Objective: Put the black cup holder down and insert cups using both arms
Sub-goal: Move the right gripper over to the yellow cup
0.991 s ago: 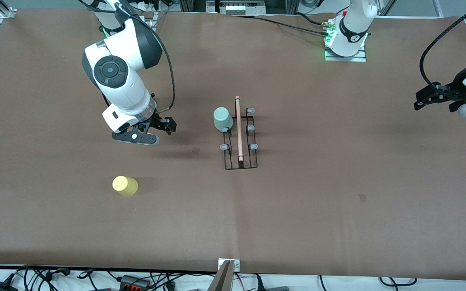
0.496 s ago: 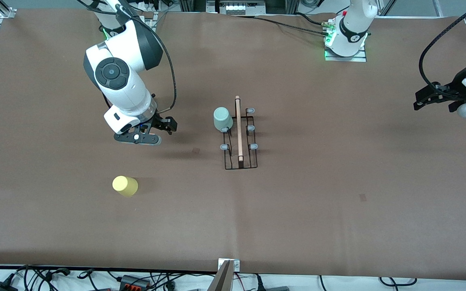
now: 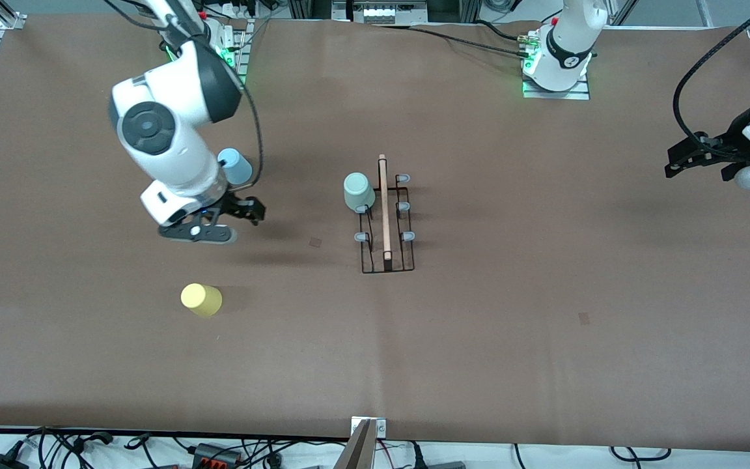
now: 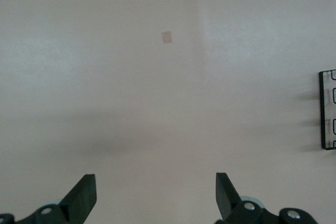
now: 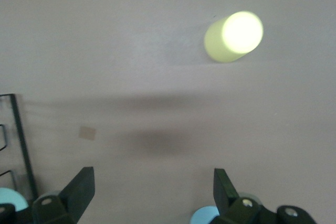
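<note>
while left gripper (image 3: 674, 166) waits at table edge, right gripper (image 3: 222, 221) open

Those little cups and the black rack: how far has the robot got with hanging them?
The black cup holder stands mid-table with the grey-green cup on a peg. The yellow cup and light blue cup sit loose on the table. The right gripper, open and empty, hangs between them; the left gripper waits at its table end, open.
</note>
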Controlling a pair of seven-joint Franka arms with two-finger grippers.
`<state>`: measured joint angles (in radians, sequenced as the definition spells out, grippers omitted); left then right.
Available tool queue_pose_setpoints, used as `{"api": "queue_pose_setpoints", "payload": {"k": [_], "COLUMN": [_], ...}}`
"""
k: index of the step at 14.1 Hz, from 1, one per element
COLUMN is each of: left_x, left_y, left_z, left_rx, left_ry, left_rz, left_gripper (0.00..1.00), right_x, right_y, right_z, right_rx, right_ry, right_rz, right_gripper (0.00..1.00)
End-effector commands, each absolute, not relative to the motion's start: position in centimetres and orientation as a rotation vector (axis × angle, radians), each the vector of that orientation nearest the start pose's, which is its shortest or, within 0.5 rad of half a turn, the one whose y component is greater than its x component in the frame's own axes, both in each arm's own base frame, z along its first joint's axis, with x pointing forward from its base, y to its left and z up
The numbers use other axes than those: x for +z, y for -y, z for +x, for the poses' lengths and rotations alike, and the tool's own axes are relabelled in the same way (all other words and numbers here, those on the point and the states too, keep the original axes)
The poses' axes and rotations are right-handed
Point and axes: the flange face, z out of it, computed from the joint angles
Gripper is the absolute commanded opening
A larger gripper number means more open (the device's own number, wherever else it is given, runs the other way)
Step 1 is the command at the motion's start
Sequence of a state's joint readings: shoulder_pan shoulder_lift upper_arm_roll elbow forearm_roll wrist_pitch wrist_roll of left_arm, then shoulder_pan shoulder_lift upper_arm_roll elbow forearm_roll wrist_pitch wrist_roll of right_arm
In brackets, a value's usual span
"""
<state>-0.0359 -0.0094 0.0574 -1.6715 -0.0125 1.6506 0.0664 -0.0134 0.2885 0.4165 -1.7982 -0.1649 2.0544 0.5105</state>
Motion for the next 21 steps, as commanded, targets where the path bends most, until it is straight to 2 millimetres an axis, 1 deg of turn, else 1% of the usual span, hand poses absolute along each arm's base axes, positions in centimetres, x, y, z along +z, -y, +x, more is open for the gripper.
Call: {"api": "queue_pose_setpoints", "payload": {"k": [1, 4, 6, 8, 11, 12, 13, 14, 15, 18, 21], "left_x": [59.8, 59.7, 59.8, 59.8, 59.7, 59.7, 59.7, 59.7, 59.6, 59.5, 59.5], "left_y": [-0.9, -1.0, -0.9, -0.9, -0.9, -0.9, -0.9, -0.9, -1.1, -1.2, -1.2], "left_z": [56.0, 55.8, 55.8, 55.7, 55.6, 55.6, 55.6, 55.5, 55.5, 55.5, 55.6], "left_rx": [0.003, 0.022, 0.020, 0.032, 0.046, 0.049, 0.049, 0.053, 0.056, 0.063, 0.058], "left_ry": [-0.080, -0.080, -0.075, -0.075, -0.073, -0.070, -0.070, -0.070, -0.075, -0.063, -0.063], "left_rz": [-3.130, -3.130, -3.130, -3.132, -3.132, -3.132, -3.132, -3.133, -3.132, -3.133, -3.136], "left_gripper": [1.00, 1.00, 1.00, 1.00, 1.00, 1.00, 1.00, 1.00, 1.00, 1.00, 1.00], "right_x": [40.6, 40.2, 40.1, 39.9, 37.4, 36.4, 35.8, 35.6, 35.5, 34.5, 34.3], "right_y": [-18.3, -12.9, -9.5, -7.3, -4.6, -3.7, -3.1, -2.3, -2.2, -2.6, -2.6], "right_z": [60.1, 61.5, 62.0, 62.2, 62.4, 62.3, 62.1, 61.8, 61.7, 61.5, 61.5], "right_rx": [-0.031, -0.010, 0.003, 0.022, 0.101, 0.159, 0.204, 0.249, 0.269, 0.302, 0.308], "right_ry": [0.018, 0.079, 0.067, 0.044, -0.019, -0.029, -0.019, -0.020, -0.026, -0.016, 0.036], "right_rz": [-3.176, -3.179, -3.181, -3.189, -3.196, -3.198, -3.197, -3.197, -3.196, -3.191, -3.187], "right_gripper": [1.00, 1.00, 1.00, 1.00, 1.00, 1.00, 1.00, 1.00, 1.00, 1.00, 1.00]}}
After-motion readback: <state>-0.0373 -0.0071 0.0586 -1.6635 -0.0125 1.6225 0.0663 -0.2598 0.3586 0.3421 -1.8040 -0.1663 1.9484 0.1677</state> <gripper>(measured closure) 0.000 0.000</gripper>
